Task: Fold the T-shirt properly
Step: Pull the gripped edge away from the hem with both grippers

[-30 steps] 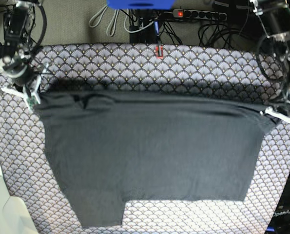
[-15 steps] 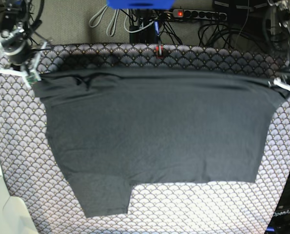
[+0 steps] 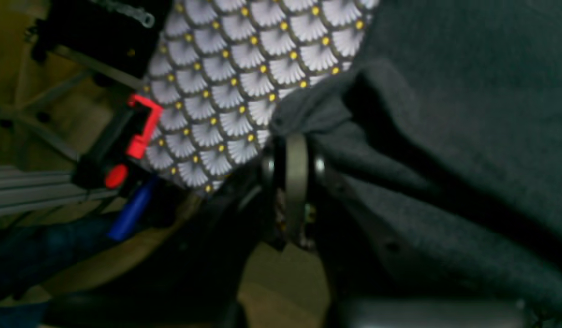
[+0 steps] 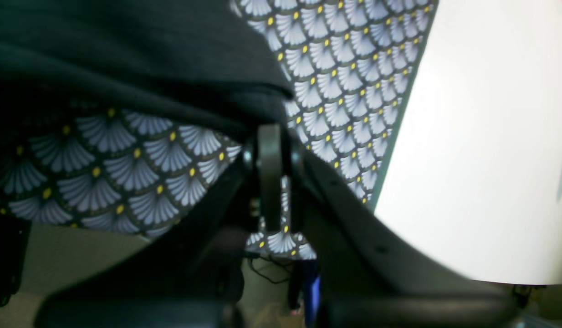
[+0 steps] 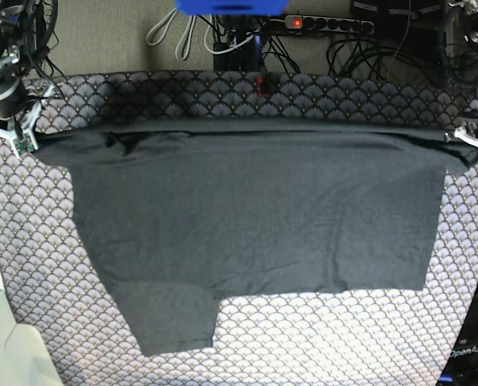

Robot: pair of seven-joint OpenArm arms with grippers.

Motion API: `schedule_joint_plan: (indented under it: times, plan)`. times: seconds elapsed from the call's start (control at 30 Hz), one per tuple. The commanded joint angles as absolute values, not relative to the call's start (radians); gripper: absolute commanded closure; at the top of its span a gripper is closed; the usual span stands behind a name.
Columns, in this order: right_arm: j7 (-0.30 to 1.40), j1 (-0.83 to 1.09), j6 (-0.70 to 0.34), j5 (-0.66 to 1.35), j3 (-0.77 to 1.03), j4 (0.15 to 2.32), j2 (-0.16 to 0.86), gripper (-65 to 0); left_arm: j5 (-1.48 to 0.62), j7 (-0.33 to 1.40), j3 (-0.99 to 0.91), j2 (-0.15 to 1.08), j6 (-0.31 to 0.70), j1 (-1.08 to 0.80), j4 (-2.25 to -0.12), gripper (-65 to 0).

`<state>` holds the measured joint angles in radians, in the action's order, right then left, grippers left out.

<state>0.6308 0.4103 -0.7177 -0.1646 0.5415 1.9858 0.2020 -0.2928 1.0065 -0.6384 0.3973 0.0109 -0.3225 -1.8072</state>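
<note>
Dark charcoal-grey cotton T-shirt point(image 5: 255, 217) stretched between both grippers over the scallop-patterned grey tablecloth point(image 5: 343, 338).
Left gripper point(image 5: 463, 138) and right gripper point(image 5: 20, 135) each clenched on opposite far corners; long axis runs side-to-side, body hanging towards the near edge.

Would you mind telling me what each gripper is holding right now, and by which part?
Both are shut on the T-shirt: the left gripper and the right gripper each pinch one end of its raised far edge, stretched between them.
</note>
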Motion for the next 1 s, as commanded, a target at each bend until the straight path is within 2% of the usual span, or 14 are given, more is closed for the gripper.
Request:
schedule_joint_plan:
  times: [0.0, 0.23, 0.47, 0.97]
  plan:
    - [0.627, 0.406, -0.698, -0.183, 0.553, 2.005, 0.219, 0.0, -0.271, 0.986, -0.644, 0.418, -0.001, -0.314, -1.824, -0.4]
    - [0.639, 0.309, -0.698, -0.188, 0.496, 2.005, 0.226, 0.0, -0.260, 0.997, -0.542, 0.435, -0.001, -0.205, -1.785, -0.4]
    - [0.779, 0.205, -0.698, -0.189, 0.417, 2.005, 0.274, 0.0, -0.260, 1.109, -0.473, 0.430, -0.001, -0.067, -1.753, -0.4]
    - [0.737, 0.366, -0.698, -0.183, 0.420, 2.002, 0.280, 0.0, -0.260, 1.109, -0.499, 0.470, -0.001, -0.160, -1.751, -0.4]
